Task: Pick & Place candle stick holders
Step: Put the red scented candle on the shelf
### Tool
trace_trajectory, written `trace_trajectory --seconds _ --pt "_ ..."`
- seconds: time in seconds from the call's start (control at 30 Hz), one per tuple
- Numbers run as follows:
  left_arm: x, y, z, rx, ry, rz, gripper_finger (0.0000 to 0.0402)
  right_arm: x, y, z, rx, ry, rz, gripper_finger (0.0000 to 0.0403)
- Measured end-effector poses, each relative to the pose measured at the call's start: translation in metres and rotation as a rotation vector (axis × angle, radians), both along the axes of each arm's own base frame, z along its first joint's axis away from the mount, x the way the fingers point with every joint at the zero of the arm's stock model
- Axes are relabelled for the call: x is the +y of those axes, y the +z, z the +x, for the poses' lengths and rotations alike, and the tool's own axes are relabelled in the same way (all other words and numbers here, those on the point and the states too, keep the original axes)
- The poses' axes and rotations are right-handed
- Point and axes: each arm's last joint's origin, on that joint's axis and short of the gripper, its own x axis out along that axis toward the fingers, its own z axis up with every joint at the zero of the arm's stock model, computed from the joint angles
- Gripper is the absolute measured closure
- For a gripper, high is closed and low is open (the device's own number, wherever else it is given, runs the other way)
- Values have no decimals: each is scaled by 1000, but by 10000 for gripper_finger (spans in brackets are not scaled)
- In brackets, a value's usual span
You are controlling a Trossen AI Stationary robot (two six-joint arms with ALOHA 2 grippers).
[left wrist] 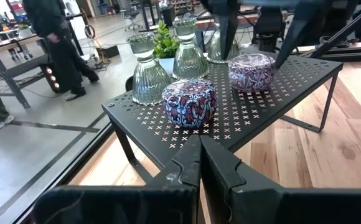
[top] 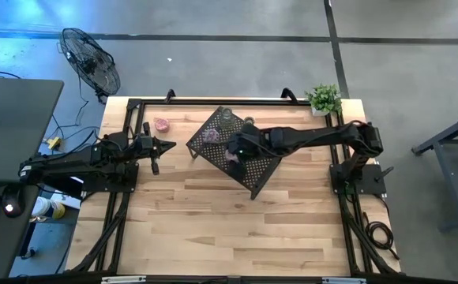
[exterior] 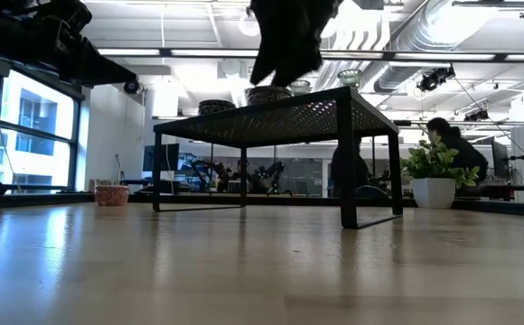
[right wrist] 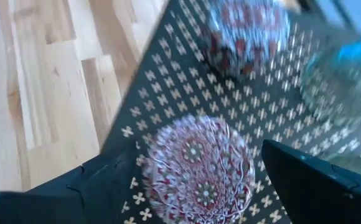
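One pink patterned tin (top: 161,124) sits alone on the wooden desk (top: 213,213), left of the black perforated metal rack (top: 257,170). My left tool (top: 155,145) hovers nearby, clenched, empty. My right tool (right wrist: 187,180) is spread around a purple patterned tin (right wrist: 199,165) on the rack, beside three ribbed pale green glass holders (left wrist: 149,78).

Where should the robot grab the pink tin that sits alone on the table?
Probably by its round sides, coming straight down from above. The pink tin stands upright and short on the table, with clear space around it. The left gripper, fingers shut, is nearest and would have to open first; the right gripper is over the rack.
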Motion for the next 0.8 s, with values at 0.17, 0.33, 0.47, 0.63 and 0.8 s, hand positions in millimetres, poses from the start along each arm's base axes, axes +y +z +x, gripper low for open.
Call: trace_trajectory --seconds 0.17,0.33,0.47,0.63,0.8 --pt "0 0 0 0 0 -1 401 18 24 -3 21 45 -106 69" --pt "0 -1 0 5 1 -5 401 33 27 -19 173 53 -81 106" --pt "0 -1 0 4 1 -6 401 41 8 -23 238 96 1 194" --pt "0 -1 0 4 1 -6 401 40 -10 -19 211 134 8 343" --pt "0 -1 0 3 1 -6 401 31 -9 -11 140 144 -15 379"
